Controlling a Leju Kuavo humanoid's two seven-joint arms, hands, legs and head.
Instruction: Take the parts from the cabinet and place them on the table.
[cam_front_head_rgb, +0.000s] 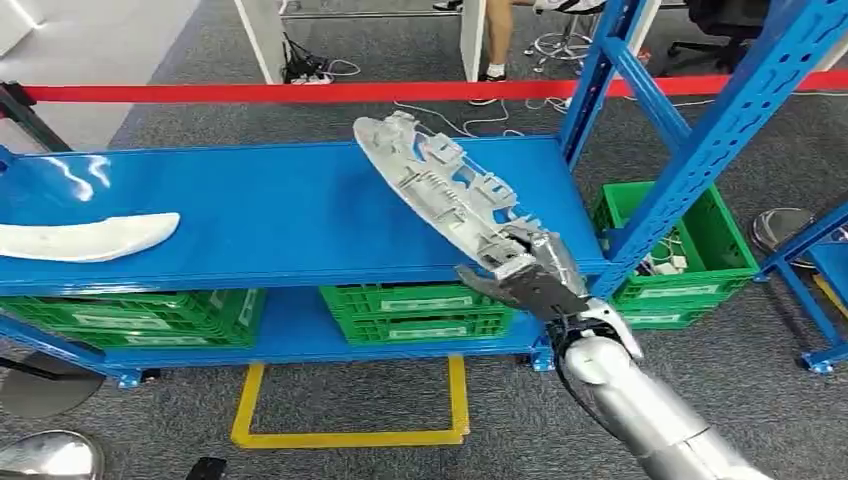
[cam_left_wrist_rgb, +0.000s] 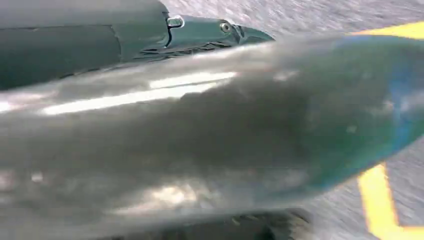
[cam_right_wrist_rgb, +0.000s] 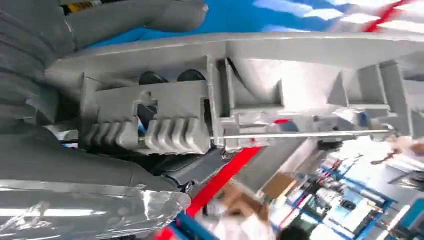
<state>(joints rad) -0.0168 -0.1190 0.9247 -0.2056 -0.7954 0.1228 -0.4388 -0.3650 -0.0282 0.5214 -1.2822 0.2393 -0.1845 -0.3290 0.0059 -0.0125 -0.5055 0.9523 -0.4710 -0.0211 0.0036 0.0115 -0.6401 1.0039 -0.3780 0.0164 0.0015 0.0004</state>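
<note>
The right hand (cam_front_head_rgb: 528, 275) grips the near end of the long grey ribbed plastic moulding (cam_front_head_rgb: 440, 185), fingers clamped on its edge. The moulding's long axis runs up and away to the left, lifted over the blue metal shelf (cam_front_head_rgb: 290, 215). A white curved panel (cam_front_head_rgb: 85, 237) lies far left, cut off. The left hand is blurred; I cannot tell its fingers.

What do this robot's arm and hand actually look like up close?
The right arm is a smooth, shiny silver tube, with a black cable looped at the wrist beside a white collar. The right hand is dark grey with silvery, glossy patches; the right wrist view shows a grey ribbed cover and a thick grey thumb. The left wrist view is blurred, showing dark grey casing with a small screw.
</note>
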